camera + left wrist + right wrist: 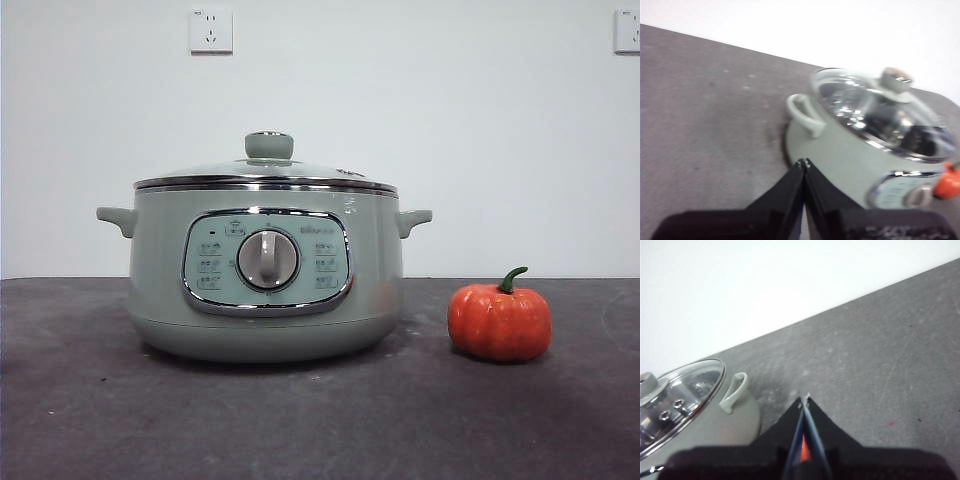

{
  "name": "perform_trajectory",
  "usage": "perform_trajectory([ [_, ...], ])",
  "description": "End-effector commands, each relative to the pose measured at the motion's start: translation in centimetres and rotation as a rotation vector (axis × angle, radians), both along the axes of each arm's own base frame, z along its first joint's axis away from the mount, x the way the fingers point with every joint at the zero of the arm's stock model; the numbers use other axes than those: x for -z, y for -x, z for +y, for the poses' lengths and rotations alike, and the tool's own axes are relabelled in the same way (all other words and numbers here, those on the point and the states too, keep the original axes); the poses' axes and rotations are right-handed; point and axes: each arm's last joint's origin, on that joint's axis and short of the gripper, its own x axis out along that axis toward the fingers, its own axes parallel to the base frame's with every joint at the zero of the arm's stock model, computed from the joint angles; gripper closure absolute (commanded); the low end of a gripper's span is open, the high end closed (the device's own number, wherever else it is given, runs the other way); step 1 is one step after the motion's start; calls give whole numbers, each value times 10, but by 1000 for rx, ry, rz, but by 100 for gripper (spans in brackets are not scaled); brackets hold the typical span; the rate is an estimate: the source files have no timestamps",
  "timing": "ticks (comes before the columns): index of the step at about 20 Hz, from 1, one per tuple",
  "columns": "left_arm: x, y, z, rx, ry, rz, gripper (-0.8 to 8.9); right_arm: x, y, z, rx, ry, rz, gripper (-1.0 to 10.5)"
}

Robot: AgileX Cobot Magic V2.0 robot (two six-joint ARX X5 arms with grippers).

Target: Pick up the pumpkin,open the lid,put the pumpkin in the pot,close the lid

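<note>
The pale green pot [265, 275] stands on the dark table with the glass lid [266, 172] resting on it, knob up. An orange pumpkin [499, 320] with a green stem sits on the table to the pot's right, a short gap between them. Neither arm shows in the front view. My left gripper [804, 162] hangs shut and empty above the table beside the pot [840, 155], with the lid [880, 112] and pumpkin [947, 182] beyond. My right gripper [805, 400] is shut too, high over the table; a sliver of the pumpkin [803, 450] shows between its jaws, and the pot [705, 425] lies to one side.
A white wall stands behind the table, with a socket [211, 30] above the pot and another socket [628, 30] at the far right. The grey tabletop [320, 420] stretches in front of the pot and pumpkin.
</note>
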Motion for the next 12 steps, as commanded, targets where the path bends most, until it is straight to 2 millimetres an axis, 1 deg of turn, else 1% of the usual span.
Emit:
perform_trajectory([
  [1,-23,3,-1,44,1,-12,821,-25,1,2,-66,66,6,959],
  [7,-67,4,-4,192,-95,34,821,-70,-3,8,-296,145,114,958],
  [12,-92,1,-8,348,-146,88,822,-100,-7,12,-496,201,213,958],
])
